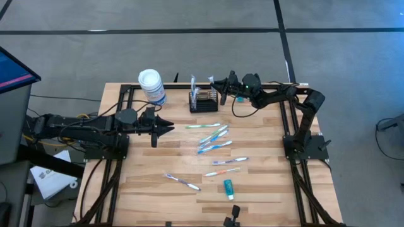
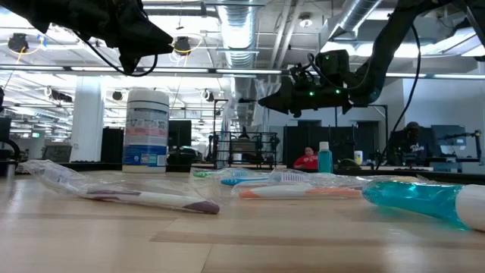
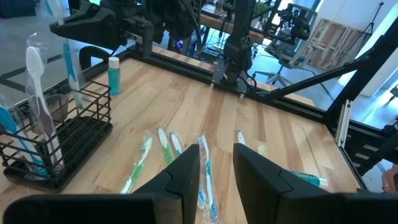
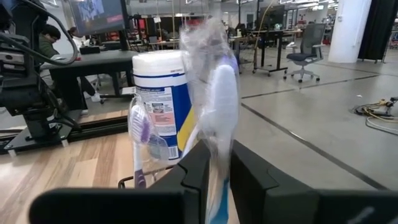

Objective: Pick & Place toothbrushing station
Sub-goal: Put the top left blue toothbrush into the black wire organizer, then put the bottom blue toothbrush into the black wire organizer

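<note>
Your black wire-mesh basket [image 1: 202,101] sits at the upper centre of the high view, near the table's [image 1: 151,183] far edge, with wrapped toothbrushes standing in it. Your right gripper [image 4: 215,168] hovers just right of the basket, and its fingers are pinched on a plastic-wrapped toothbrush [image 4: 214,93] held upright between them. Your left gripper [image 1: 169,129] hangs at centre left, pointing toward the loose toothbrushes [image 1: 213,139]; its fingers [image 3: 186,171] stand slightly apart and grip nothing. A white-lidded canister [image 1: 152,86] with a blue label stands upper left of the basket; you can't read its print. A teal tube [image 1: 228,188] lies toward the lower centre. A person in red [image 2: 306,159] sits in the room behind.
</note>
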Robot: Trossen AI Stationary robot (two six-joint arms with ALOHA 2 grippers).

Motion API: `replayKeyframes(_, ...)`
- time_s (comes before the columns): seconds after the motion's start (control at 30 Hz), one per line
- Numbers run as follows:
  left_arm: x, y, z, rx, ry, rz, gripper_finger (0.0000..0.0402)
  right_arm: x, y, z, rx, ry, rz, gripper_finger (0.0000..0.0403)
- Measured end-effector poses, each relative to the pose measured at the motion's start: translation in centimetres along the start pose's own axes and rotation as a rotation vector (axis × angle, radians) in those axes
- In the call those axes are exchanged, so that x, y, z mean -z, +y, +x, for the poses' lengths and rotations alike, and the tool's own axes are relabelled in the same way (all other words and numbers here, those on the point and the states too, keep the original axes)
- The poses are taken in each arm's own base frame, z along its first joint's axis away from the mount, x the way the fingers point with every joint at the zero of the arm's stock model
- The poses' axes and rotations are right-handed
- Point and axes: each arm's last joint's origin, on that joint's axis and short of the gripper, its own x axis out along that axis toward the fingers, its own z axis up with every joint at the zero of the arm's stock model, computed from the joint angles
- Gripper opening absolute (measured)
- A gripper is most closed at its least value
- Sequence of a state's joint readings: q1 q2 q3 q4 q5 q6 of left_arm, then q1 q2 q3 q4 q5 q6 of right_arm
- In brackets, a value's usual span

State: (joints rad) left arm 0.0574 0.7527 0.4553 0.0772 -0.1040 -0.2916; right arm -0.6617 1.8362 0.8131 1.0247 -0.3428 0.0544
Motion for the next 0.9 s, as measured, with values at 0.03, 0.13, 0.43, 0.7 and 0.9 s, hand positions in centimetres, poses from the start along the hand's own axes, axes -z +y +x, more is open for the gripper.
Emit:
replayKeyframes(0.03, 0.00, 0.00, 0.00, 0.000, 0.000, 0.000, 0.0092, 0.02, 0.00, 0.00, 0.000, 0.002, 0.006, 0.0049)
replayKeyframes(0.13, 0.00, 0.00, 0.00, 0.000, 0.000, 0.000, 0.0092, 0.19, -0.01, 0.00, 0.000, 0.019, 0.031, 0.0051)
replayKeyframes(0.43, -0.02, -0.01, 0.00, 0.001, -0.002, 0.000, 0.0092, 0.36, 0.14, -0.01, -0.051, 0.038, 0.033, 0.0105)
replayKeyframes(0.7, -0.04, -0.01, 0.00, 0.002, -0.004, 0.000, 0.0092, 0.83, 0.12, -0.04, -0.048, 0.085, 0.049, 0.0180)
replayKeyframes(0.9, -0.06, -0.02, 0.00, 0.002, -0.007, -0.001, 0.0092, 0.02, 0.24, -0.24, -0.049, 0.073, 0.041, 0.0222)
